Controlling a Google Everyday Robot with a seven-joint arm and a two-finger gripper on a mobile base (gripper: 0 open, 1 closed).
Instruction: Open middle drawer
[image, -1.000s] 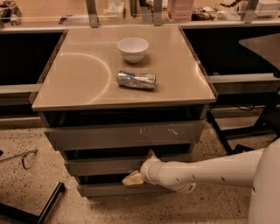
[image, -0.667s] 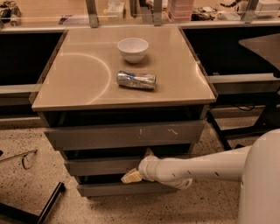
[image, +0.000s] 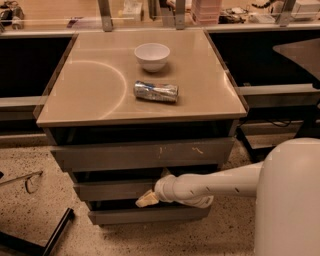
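top: beige cabinet top (image: 95, 95), white bowl (image: 152, 55) far, silver can (image: 156, 91) lying nearer | room: speckled floor (image: 25, 215) | gripper (image: 147, 199) at middle drawer (image: 110, 190) front, grip state: open

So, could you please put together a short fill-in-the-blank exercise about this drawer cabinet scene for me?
1. The gripper sits at the lower edge of the middle drawer, its arm entering from the picture's ___ side.
2. The bowl on the cabinet top is ___ in colour.
3. The can lies on its ___.
Missing words: right; white; side.
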